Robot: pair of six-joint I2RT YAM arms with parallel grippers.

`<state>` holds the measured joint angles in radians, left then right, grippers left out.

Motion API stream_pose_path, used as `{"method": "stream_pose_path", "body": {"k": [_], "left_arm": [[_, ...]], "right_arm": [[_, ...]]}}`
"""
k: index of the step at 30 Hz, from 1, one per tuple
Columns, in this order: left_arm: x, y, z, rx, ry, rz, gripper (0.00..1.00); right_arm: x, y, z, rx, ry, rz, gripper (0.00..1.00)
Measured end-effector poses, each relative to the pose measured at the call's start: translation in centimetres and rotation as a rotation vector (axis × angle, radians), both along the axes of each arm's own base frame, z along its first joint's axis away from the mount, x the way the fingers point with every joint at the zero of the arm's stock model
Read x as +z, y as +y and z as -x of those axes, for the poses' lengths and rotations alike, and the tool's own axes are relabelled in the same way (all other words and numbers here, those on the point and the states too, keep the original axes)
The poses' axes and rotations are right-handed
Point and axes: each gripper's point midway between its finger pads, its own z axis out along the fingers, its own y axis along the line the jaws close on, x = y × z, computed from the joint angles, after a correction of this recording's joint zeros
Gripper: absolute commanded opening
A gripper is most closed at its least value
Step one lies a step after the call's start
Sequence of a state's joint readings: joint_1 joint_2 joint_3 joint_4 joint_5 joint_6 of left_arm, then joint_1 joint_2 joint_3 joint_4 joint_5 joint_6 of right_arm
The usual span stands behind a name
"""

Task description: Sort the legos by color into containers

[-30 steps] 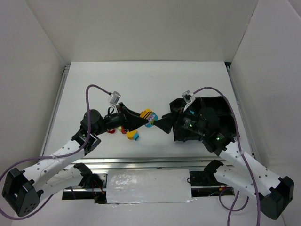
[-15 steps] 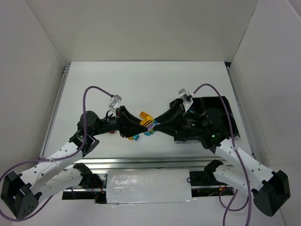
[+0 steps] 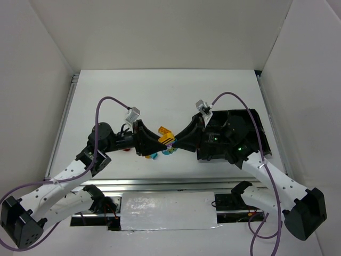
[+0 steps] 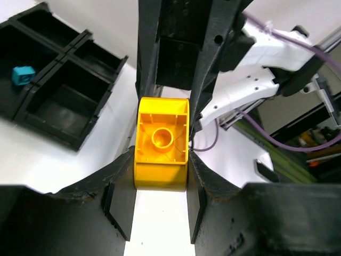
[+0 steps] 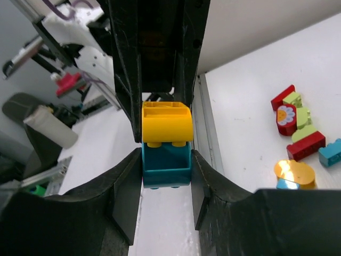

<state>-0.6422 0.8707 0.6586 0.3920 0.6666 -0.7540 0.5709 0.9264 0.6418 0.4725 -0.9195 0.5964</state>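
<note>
Left gripper clenched on yellow-orange plastic brick, held mid-air at table centre. Yellow brick sits stacked on teal-blue plastic brick, pinched by right gripper on 3 o'clock side. Judged: stuck pair being split. Loose red, green, blue bricks on table at 8 o'clock of pair. Black four-compartment plastic tray at 3 o'clock holds one small cyan brick; other compartments seen look bare. Sorting barely begun.
</note>
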Motion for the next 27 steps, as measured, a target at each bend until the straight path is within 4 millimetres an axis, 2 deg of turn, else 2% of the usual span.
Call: {"method": "stream_pose_path", "body": {"k": [6, 10, 14, 16, 19, 23, 25, 27], "left_arm": [[-0.8, 0.5, -0.5, 0.029, 0.000, -0.071, 0.00], [-1.2, 1.1, -2.1, 0.084, 0.033, -0.082, 0.00], [0.2, 2.2, -4.1, 0.167, 0.026, -0.045, 0.00], [1.1, 2.5, -4.7, 0.195, 0.013, -0.030, 0.00], [2.2, 3.1, -5.4, 0.251, 0.004, -0.011, 0.00], [2.5, 4.2, -6.6, 0.357, 0.018, -0.033, 0.00], [2.4, 4.6, -7.1, 0.395, 0.026, -0.052, 0.00], [1.9, 5.0, -7.5, 0.424, 0.033, -0.076, 0.00]], "right_arm": [[-1.6, 0.3, -0.7, 0.042, -0.049, 0.105, 0.00], [-3.7, 0.5, -1.1, 0.070, -0.044, 0.150, 0.00], [-7.5, -0.2, -2.4, 0.023, 0.058, 0.231, 0.00], [-8.6, -0.8, -3.5, -0.025, 0.095, 0.253, 0.00], [-9.5, -2.1, -5.7, -0.145, 0.137, 0.265, 0.00], [-10.5, -4.8, -10.7, -0.480, 0.225, 0.322, 0.00], [-10.9, -7.1, -13.8, -0.697, 0.299, 0.371, 0.00], [-11.1, -10.3, -17.2, -0.909, 0.383, 0.425, 0.00]]}}
